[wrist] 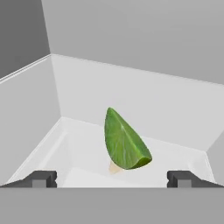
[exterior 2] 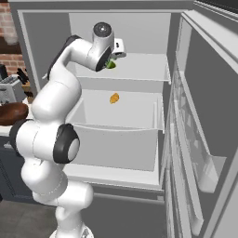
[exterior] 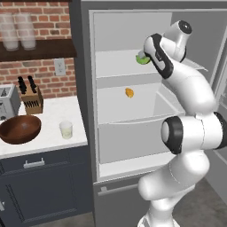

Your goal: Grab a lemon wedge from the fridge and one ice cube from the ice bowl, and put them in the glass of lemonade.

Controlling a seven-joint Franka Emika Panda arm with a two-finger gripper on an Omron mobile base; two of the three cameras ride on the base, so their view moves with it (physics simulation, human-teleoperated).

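The tall dark grey fridge (exterior: 84, 88) w/ the pale white-grey interior is standing open, and the white arm is reaching into its upper shelf. The two-finger gripper (wrist: 112, 178) is hanging w/ its dark tips spread wide, nothing between them atm. The tiny bright green lemon wedge (wrist: 124, 142) is sitting on that upper shelf floor, just ahead of the tips, roughly centred between them. A small orange-yellow piece (exterior: 129, 92) is lying one shelf lower in the fridge.
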